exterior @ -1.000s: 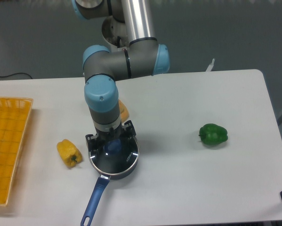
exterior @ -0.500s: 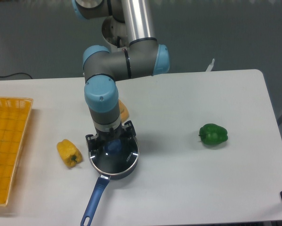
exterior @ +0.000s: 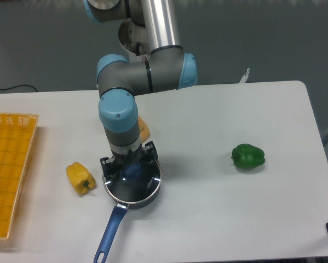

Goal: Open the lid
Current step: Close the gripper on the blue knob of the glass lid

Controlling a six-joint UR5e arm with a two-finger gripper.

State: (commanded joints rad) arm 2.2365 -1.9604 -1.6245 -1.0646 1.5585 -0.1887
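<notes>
The lid, clear glass with a metal rim and a blue knob, lies flat on the dark saucepan, whose blue handle points toward the table's front edge. My gripper hangs straight down over the lid, low and close to the glass. Its black fingers stand wide apart on either side of the knob, with the other finger at the upper right. The jaws are open and do not touch the knob. The wrist hides the far part of the lid.
A yellow pepper lies just left of the pan. An orange-yellow item peeks out behind the arm. A green pepper sits to the right. A yellow basket lies at the left edge.
The gripper has sunk a trace toward the lid. The lid and the saucepan have not moved.
</notes>
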